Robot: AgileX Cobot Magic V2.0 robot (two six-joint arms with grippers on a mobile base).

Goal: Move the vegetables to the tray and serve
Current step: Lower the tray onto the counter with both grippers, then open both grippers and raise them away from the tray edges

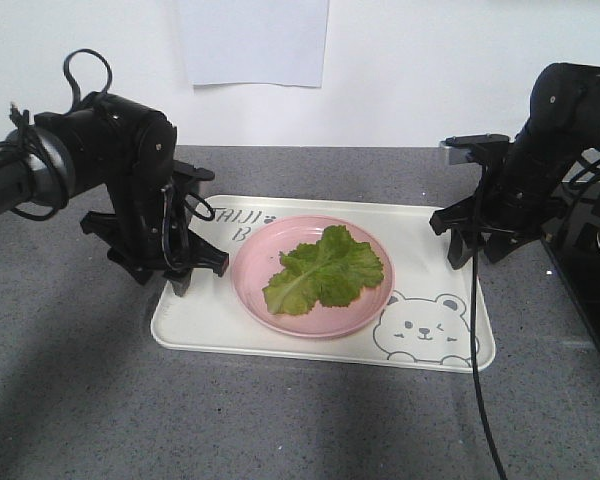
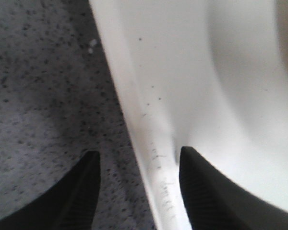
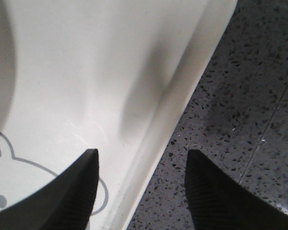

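Left pincer (image 1: 185,272): fingers apart, straddling the tray's 9 o'clock rim.
Tray (image 1: 195,322): on the grey speckled surface (image 1: 70,380), long axis 9 to 3 o'clock.
Pink plate (image 1: 250,275): mid-tray, under the lettuce leaf (image 1: 320,270).
Leaf: long axis about 8 to 2 o'clock.
Right pincer (image 1: 470,250): fingers apart, straddling the 3 o'clock rim.

A lab-like test setup: grey speckled bench (image 1: 70,400), bare white wall (image 1: 430,60) with taped paper (image 1: 253,40) at the far side.
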